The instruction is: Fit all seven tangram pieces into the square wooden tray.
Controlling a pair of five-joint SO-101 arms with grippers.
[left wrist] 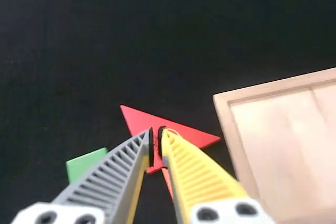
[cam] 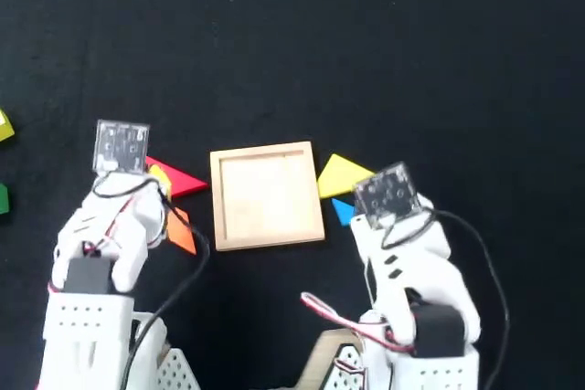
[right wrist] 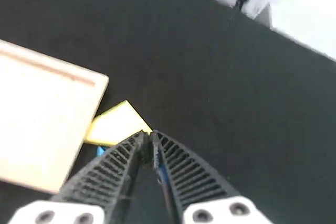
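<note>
Where the high view looks down, your square wooden tray [cam: 265, 194] lies between the arms: red triangle [cam: 186, 183] and orange piece [cam: 180, 233] by the left arm [cam: 105, 230], yellow triangle [cam: 341, 173] and blue piece [cam: 343, 212] by the right arm [cam: 407, 253]. In the left wrist view, your left gripper [left wrist: 156, 134] is closed, tips over the red triangle. In the right wrist view, your right gripper [right wrist: 147, 139] is closed too, yellow triangle just beside its tips.

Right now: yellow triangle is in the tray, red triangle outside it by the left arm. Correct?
No. The yellow triangle lies outside the tray, just beside it, as the high view shows. The red triangle is outside by the left arm.
</note>
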